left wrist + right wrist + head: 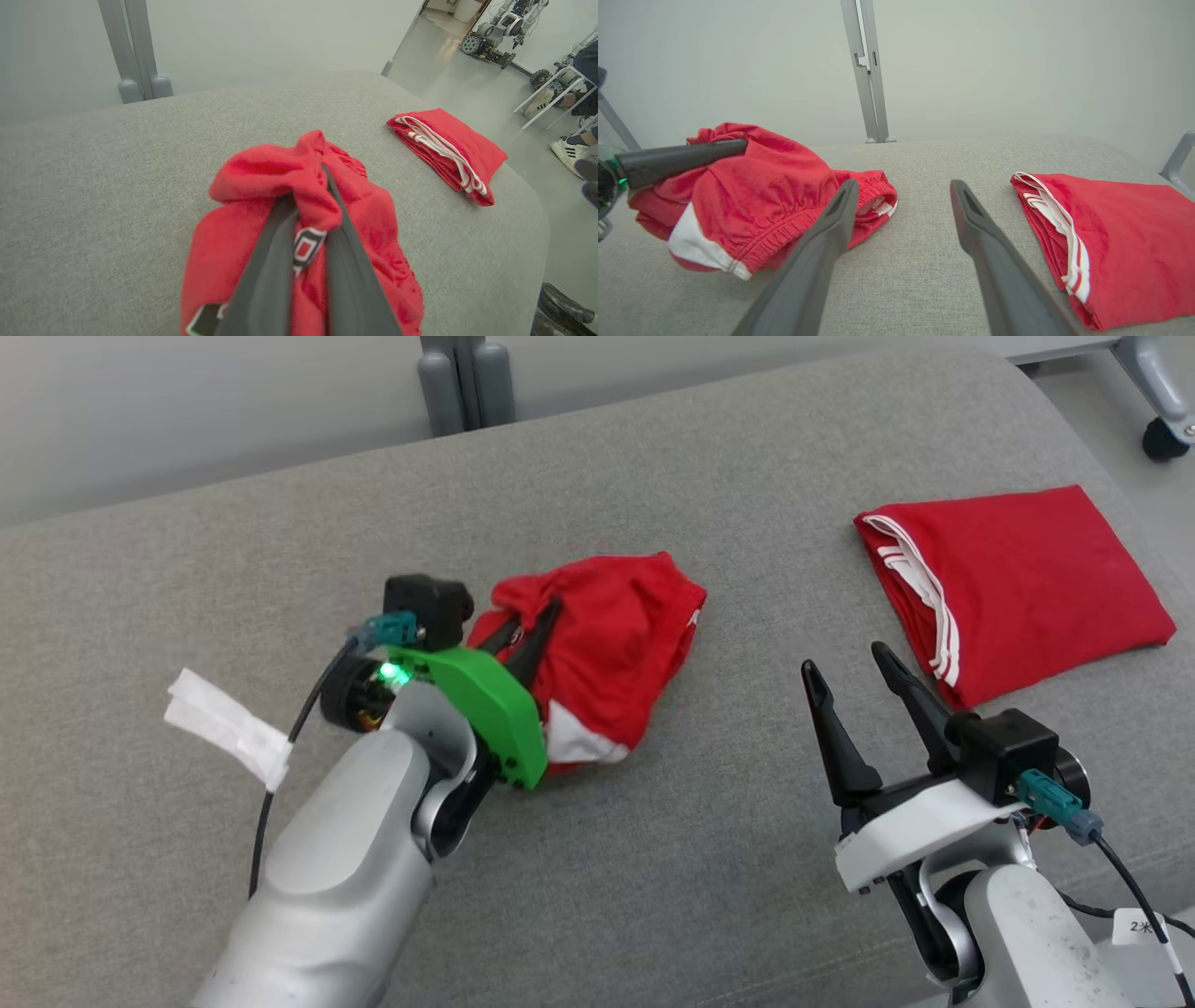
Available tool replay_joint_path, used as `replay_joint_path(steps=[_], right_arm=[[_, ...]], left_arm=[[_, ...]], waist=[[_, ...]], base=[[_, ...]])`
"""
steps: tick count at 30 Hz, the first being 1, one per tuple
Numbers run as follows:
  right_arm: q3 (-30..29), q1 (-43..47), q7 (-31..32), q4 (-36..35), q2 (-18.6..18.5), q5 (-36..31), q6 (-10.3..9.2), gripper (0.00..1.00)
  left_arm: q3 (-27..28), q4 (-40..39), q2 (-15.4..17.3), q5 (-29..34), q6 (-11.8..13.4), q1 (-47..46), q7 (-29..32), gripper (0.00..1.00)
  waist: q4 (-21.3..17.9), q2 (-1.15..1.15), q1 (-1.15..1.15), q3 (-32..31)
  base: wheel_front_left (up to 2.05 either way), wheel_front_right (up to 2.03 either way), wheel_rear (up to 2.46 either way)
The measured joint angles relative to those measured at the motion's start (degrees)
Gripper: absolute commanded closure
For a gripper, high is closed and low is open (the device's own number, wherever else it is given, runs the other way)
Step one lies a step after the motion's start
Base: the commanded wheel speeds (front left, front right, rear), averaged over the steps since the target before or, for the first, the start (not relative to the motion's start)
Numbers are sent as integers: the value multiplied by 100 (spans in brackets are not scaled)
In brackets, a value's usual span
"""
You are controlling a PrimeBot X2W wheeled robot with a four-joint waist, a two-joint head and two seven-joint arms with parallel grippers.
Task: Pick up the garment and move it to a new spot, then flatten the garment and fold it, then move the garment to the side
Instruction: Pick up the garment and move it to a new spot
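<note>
Starting to let go of the crumpled garment [607, 644], left hand [527, 635] moves back.

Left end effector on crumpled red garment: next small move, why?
Probably draw the left end effector back slightly: it is starting to let go of a fold of the crumpled red garment, which lies bunched on the grey surface; the right end effector is open.

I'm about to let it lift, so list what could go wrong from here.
1. The left end effector is starting to let go of a bunched fold of the crumpled garment; the fold may slip out, or the garment may rise as a wad that is hard to flatten.
2. The folded garment lies to the robot's right; setting down there could disturb it.
3. The open right end effector stands close by; hanging cloth might snag on it.
</note>
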Motion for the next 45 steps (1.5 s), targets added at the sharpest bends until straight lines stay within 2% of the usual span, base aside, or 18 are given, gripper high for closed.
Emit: replay_joint_path(steps=[2,3,4,5,12,18,22,28,35,45], right_arm=[[-14,-10,-11,22,29,-23,-1,0],[-18,-15,-12,43,40,-23,-1,0],[-22,-20,-23,59,46,-24,-1,0],[-21,-25,-26,70,54,-27,-1,0],[-91,-20,-46,135,73,-38,0,0],[-241,111,-44,157,43,-37,0,0],[-394,279,7,134,42,-38,-1,0],[-715,533,42,126,21,-27,0,0],[-1150,904,51,152,14,-19,-1,0],[-1182,984,100,222,31,-21,0,0]], left_arm=[[-34,331,87,69,69,84,-93,100],[-68,513,115,127,110,107,-147,93],[-112,653,147,226,136,113,-243,9],[-143,745,163,315,154,111,-316,0],[-96,1089,175,397,208,108,-1110,0],[288,721,293,231,188,402,-1650,0],[765,59,436,267,352,829,-1719,0],[1646,-1165,538,746,515,1925,-1727,0],[2260,-1892,456,1240,325,2863,-1727,0],[2904,-1964,279,1557,171,3504,-1727,0]], waist=[[-44,0,0,102],[-57,0,0,151],[-60,0,0,188],[-48,0,0,206],[204,0,0,181],[527,0,0,-70],[751,0,0,-277],[1074,0,0,-566],[1393,0,0,-856],[1571,0,0,-1014]], base=[[0,0,0],[0,0,0],[0,0,0],[0,0,0],[0,0,0],[0,0,0],[0,0,0],[0,0,0],[0,0,0],[0,0,0]])
